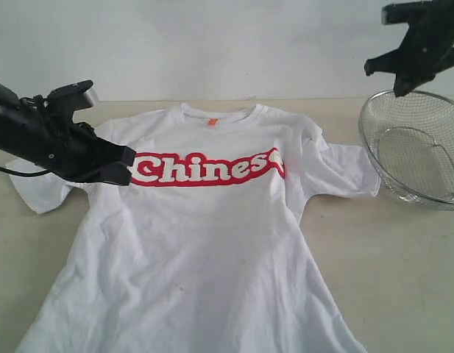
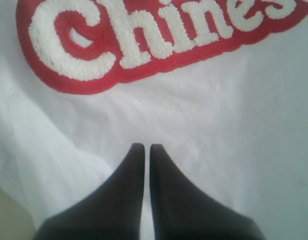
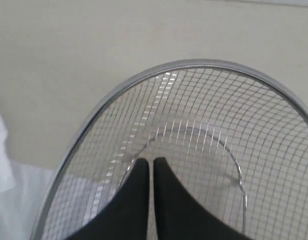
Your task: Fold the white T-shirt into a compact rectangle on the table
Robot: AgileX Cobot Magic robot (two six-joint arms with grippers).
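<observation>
White T-shirt (image 1: 204, 250) lies flat, face-up on the counter (image 1: 410, 279), unfolded. Left end effector (image 1: 128, 168), pinched closed and empty, hovers by the lettering (image 1: 204, 169), probably lining up a grab. Right end effector (image 1: 398, 79), closed too, hangs above the wire basket (image 1: 418, 151).

The left arm (image 1: 43, 140) reaches in low and angled downward from the left edge. The left claw (image 2: 146, 147) has its two dark fingers pressed together. The right arm (image 1: 429, 33) hangs high at the right edge, and the right claw (image 3: 151, 161) angles downward, fingers likewise closed.
</observation>
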